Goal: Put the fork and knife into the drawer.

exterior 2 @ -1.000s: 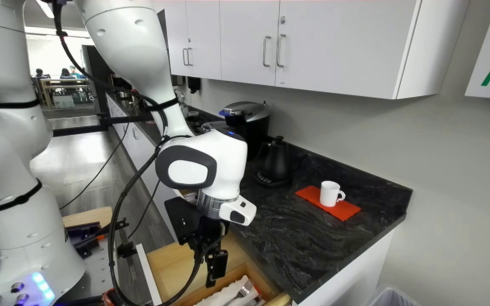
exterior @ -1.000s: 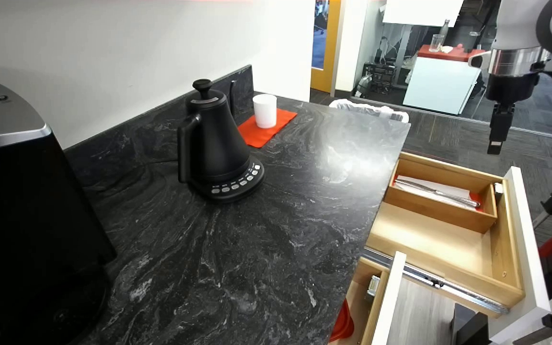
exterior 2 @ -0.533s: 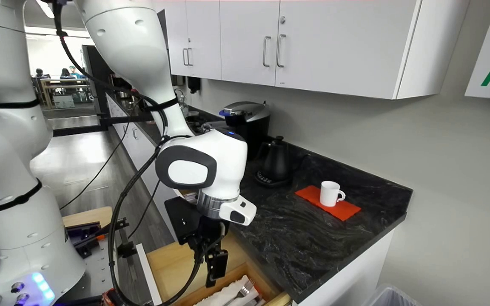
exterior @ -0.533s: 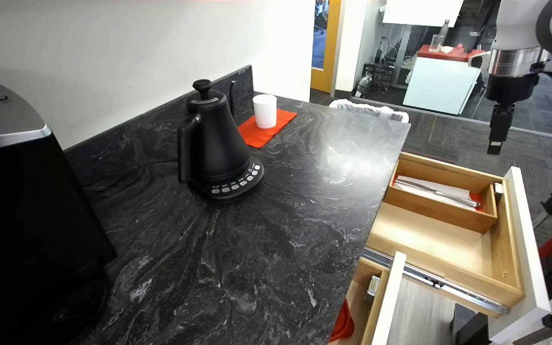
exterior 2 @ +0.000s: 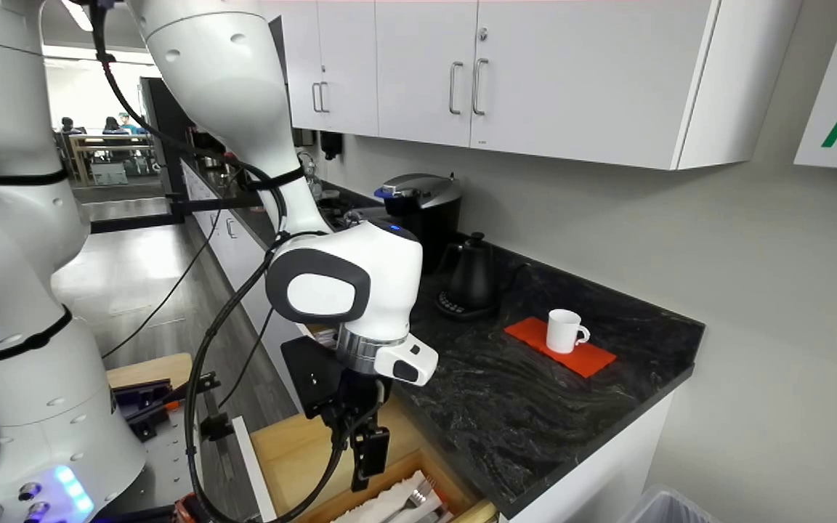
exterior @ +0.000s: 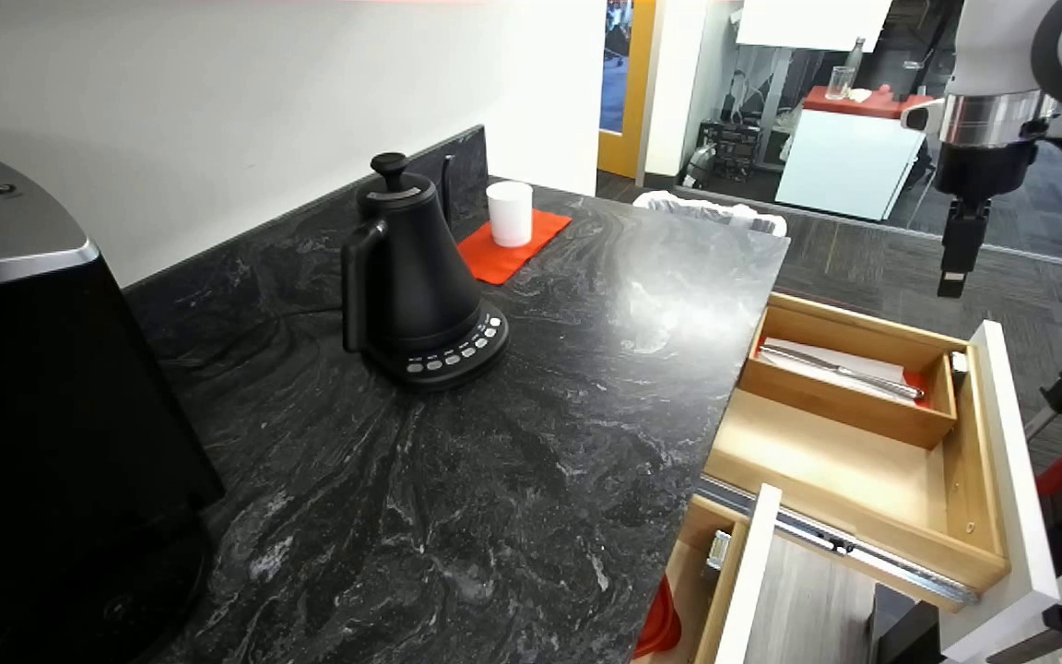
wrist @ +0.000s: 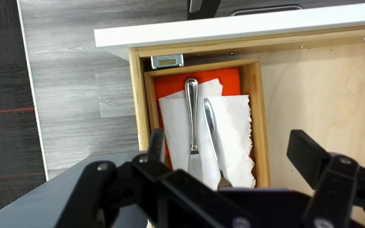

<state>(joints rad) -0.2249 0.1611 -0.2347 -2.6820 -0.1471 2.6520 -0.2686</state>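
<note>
The black two-fingered claw (wrist: pixel 230 148) hangs spread wide, holding nothing, over the shallow light-wood drawer (wrist: pixel 322 104). Inside, in a small wooden box (wrist: pixel 260 126), the slim silver metal fork (wrist: pixel 214 134) and straight silver metal knife (wrist: pixel 193 123) lie on ragged white paper (wrist: pixel 234 126). Both should prove light, stiff and slippery (polished metal slides easily), so pinch each mid-handle, across its narrow width.

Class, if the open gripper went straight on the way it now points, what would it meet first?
Probably the box holding the knife and fork: the gripper points down over it. Depth is unclear, so the paper inside might come first.
</note>
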